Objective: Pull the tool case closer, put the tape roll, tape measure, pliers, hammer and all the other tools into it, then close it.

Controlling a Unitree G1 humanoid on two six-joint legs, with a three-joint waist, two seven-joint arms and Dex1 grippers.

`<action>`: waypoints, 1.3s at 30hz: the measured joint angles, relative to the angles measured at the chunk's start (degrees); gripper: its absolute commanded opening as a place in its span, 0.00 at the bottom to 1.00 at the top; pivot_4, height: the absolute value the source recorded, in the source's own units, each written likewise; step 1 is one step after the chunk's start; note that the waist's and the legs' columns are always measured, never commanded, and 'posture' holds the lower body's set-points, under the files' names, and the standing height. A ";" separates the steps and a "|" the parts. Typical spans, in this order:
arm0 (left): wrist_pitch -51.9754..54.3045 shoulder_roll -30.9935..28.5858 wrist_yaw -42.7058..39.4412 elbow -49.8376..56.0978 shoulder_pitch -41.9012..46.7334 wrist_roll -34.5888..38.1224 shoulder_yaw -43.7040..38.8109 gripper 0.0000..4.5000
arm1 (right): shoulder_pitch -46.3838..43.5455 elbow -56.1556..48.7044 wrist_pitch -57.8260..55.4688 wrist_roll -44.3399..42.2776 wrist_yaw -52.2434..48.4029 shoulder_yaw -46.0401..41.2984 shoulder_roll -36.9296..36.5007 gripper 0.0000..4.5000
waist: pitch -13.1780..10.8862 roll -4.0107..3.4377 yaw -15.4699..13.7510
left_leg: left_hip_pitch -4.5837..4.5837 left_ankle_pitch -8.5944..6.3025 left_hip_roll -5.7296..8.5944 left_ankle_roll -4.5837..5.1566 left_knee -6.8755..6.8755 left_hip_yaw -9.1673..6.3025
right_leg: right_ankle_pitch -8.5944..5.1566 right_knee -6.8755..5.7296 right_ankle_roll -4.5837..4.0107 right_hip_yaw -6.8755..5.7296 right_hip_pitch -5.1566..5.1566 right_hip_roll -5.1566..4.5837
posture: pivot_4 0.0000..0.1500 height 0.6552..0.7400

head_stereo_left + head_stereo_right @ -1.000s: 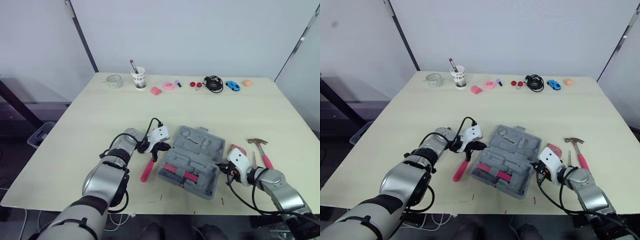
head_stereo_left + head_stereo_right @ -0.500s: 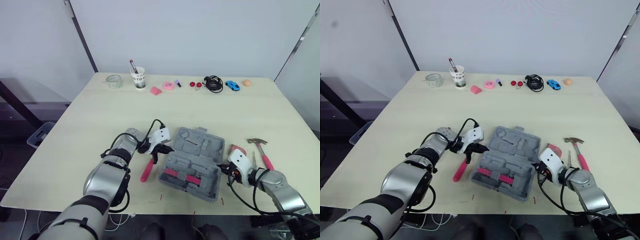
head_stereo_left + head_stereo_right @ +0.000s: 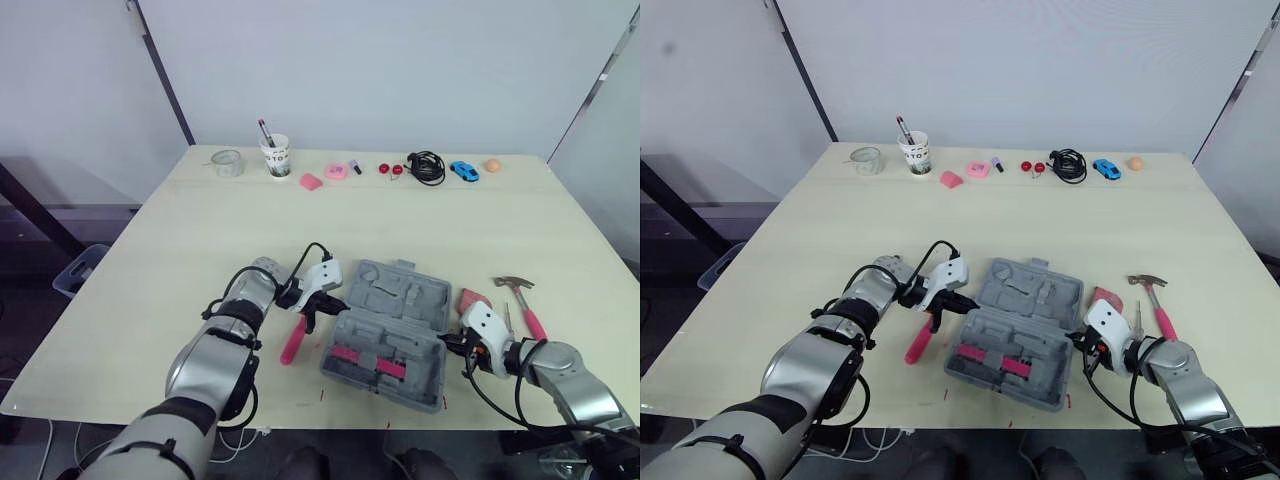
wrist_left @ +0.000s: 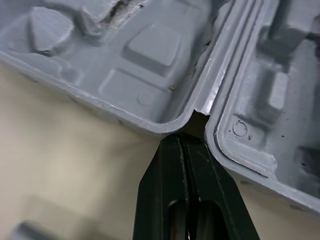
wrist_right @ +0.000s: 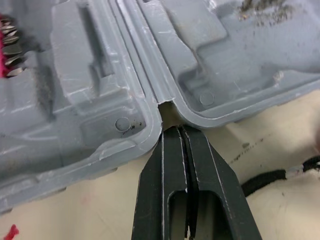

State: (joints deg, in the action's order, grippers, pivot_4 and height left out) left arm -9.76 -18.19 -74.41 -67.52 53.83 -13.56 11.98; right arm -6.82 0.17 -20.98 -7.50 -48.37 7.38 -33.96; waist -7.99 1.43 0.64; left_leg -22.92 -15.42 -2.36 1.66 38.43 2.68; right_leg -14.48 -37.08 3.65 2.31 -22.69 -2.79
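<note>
Jaws: both pairs pressed fully together, gripping nothing. Left gripper (image 4: pixel 182 140): tip at the hinge notch on one end of the open grey tool case (image 3: pixel 392 322). Right gripper (image 5: pixel 180 131): tip at the opposite notch. Case lies near the table's (image 3: pixel 200 230) front edge. Pink-handled tool (image 3: pixel 294 340) just left of it, hammer (image 3: pixel 527 315) to its right.

Lower centre of the head view: the fingertips of the left gripper (image 3: pixel 337 306) and the right gripper (image 3: pixel 446 343) stand out dark against the edges of the open tool case (image 3: pixel 388 325) and can be made out. The pink-handled tool (image 3: pixel 296 338) loses its head under the left gripper. A red object (image 3: pixel 473 298) sits partly behind the right gripper's white housing. Along the far edge of the table (image 3: pixel 300 215), the pink bits (image 3: pixel 337 171) and red bits (image 3: pixel 391 169) are too small to identify. Both wrist views cut the case off at their edges.
</note>
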 measured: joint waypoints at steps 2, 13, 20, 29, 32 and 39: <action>0.46 -0.49 -0.41 2.01 -1.31 0.14 0.08 0.01 | 0.00 0.02 -0.01 -0.25 -0.56 0.00 -0.15 0.00 | 0.00 0.00 0.01 | 0.01 0.00 0.00 0.00 0.00 0.00 | 0.00 0.00 0.00 0.00 0.00 0.00 | 1.00 1.00; 7.65 -3.45 -2.71 19.90 -10.51 1.93 1.49 0.01 | 1.08 -0.46 -0.21 -1.59 -2.97 0.01 -0.67 0.00 | 0.01 -0.02 0.11 | 0.04 0.00 -0.01 0.00 0.00 0.01 | 0.00 -0.06 -0.01 0.02 0.00 0.00 | 1.00 1.00; 14.95 -6.25 -3.09 33.14 -17.31 3.62 2.27 0.01 | 2.37 -2.64 -0.51 -1.97 -3.76 0.10 -0.85 0.00 | 0.03 -0.04 0.17 | 0.08 0.00 -0.03 0.00 0.00 0.02 | 0.00 -0.10 -0.01 0.05 0.00 0.00 | 1.00 1.00; 23.80 -9.99 -2.09 48.89 -25.53 4.96 3.80 0.01 | 4.55 -5.85 -1.64 -2.20 -3.87 0.12 -0.96 0.00 | 0.04 -0.06 0.09 | 0.12 0.00 -0.03 0.00 0.00 0.02 | -0.01 -0.14 -0.02 0.05 0.00 0.00 | 1.00 1.00; 26.15 -10.79 -1.54 51.94 -27.34 5.98 4.06 0.01 | 4.90 -6.38 -2.18 -2.24 -3.91 0.14 -0.94 0.00 | 0.04 -0.07 0.09 | 0.13 0.00 -0.03 0.00 0.00 0.02 | -0.01 -0.15 -0.02 0.05 0.00 0.00 | 1.00 1.00; 30.73 -13.22 -0.55 57.51 -30.49 8.14 4.27 0.01 | 5.32 -6.95 -2.43 -2.35 -4.03 0.63 -0.54 0.00 | 0.04 -0.07 0.12 | 0.15 0.00 -0.03 0.00 0.00 0.02 | -0.01 -0.17 -0.03 0.06 0.00 0.00 | 1.00 1.00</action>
State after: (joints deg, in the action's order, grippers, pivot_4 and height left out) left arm 20.97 -31.41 -74.96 -10.01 23.34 -5.42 16.25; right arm -1.50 -6.79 -23.41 -9.85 -52.39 8.01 -34.50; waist -7.95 1.36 0.75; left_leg -22.78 -15.42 -2.40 1.66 38.43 2.69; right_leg -14.50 -37.25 3.62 2.37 -22.70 -2.78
